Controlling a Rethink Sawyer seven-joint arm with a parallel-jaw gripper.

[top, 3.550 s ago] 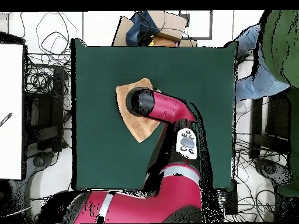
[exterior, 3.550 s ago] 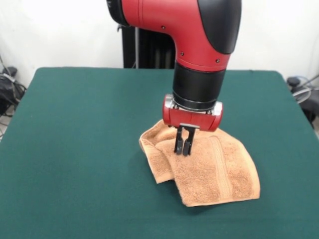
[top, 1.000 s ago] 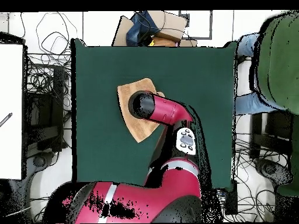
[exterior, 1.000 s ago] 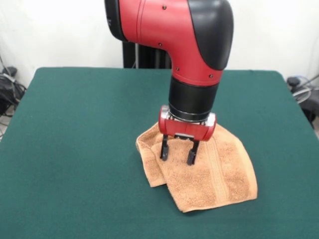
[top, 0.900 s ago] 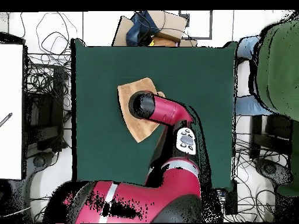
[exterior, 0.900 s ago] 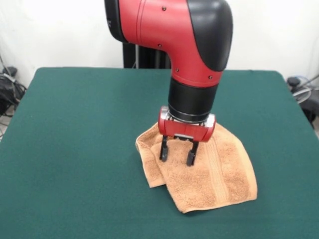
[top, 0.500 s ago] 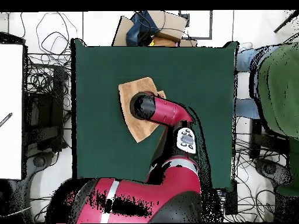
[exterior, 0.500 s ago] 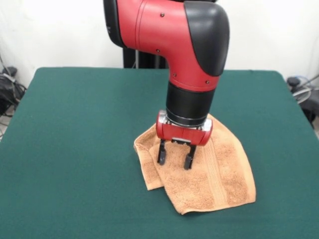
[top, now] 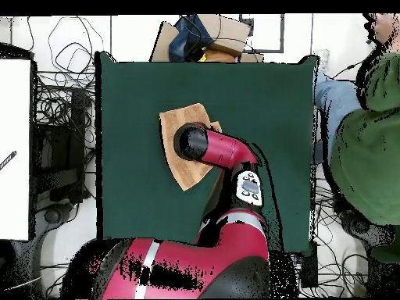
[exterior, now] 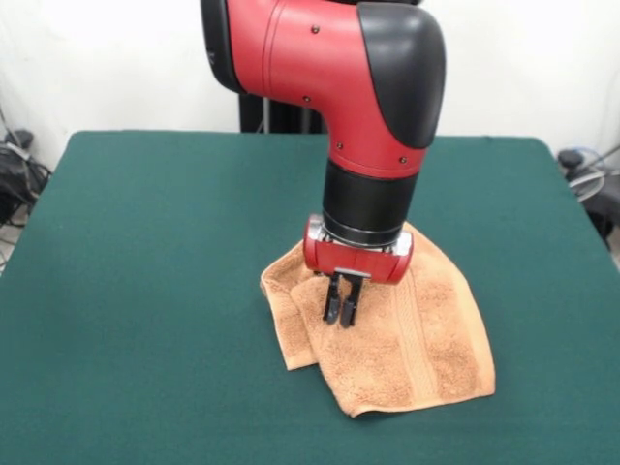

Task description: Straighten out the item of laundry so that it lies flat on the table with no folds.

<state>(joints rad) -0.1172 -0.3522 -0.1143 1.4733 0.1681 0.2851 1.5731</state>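
Since the towel (exterior: 387, 329) is soft terry, we judge it light, limp and grippy, not fragile; it'll drape and drag rather than slide stiffly, so a pinch of one layer should lift w/o slipping. It lies near the middle of the green table (exterior: 145, 291), a bit right of centre in the front view, still folded: on its left side a narrow flap (exterior: 291, 320) is doubled along the edge, w/ a near corner poking out below the main layer. We'd take hold at that left flap's edge or corner and pull it out leftwards. A woven stripe (exterior: 415, 329) runs near-to-far further right. The gripper (exterior: 341, 308) stands straight down over the towel's left-centre; fingers drawn nearly together, tips at the cloth. Whether they've actually pinched a tuft, we can't tell. In the overhead view the arm hides the contact pt.
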